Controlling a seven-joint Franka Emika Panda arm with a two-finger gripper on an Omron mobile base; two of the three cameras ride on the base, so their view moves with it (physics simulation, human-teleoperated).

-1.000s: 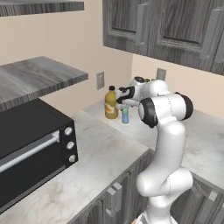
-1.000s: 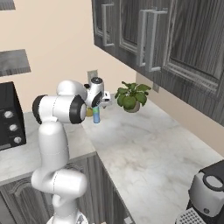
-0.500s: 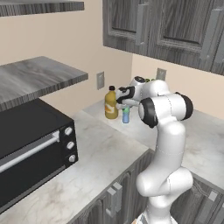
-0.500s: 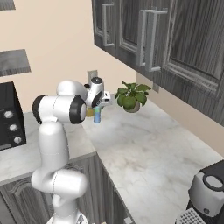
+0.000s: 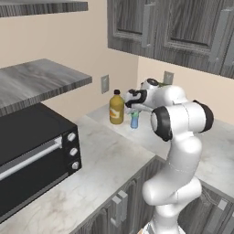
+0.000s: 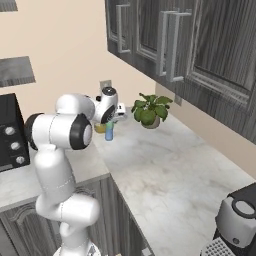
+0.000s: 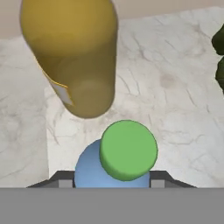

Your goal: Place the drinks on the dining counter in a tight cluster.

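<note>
Marble, pale and veined, runs under everything in the left base view: the counter (image 5: pixel 114 160) carries a black toaster oven (image 5: pixel 32 155) with three round knobs at the near left, and far back by the wall stands the amber juice jug (image 5: pixel 116 108) with its dark cap. Just right of it my claw (image 5: pixel 133 109) sits over the small blue water bottle (image 5: pixel 135 119), whose lower body shows beneath my hand. Dark grey wood-grain cabinets (image 5: pixel 183 32) hang above, and a thick grey shelf (image 5: pixel 36 82) juts out over the oven.

From the right base view my white arm covers most of the jug (a sliver of yellow shows behind my wrist), but the water bottle (image 6: pixel 109 131) stands clear below my claw (image 6: pixel 113 120), upright on the marble. This side also gives what the other does not: a leafy potted plant (image 6: pixel 149 110) just beyond the bottle, and a round-topped grey coffee machine (image 6: pixel 239 222) at the near right.

My hand view looks straight down on the bottle's smooth green cap (image 7: pixel 127 150) with the blue shoulder (image 7: pixel 87 168) around it, seated between my two dark finger tips (image 7: pixel 64 180). My claw is clenched on the water bottle. The jug (image 7: pixel 72 57) looms just beyond, a pale label on its side, close to the bottle but apart.
</note>
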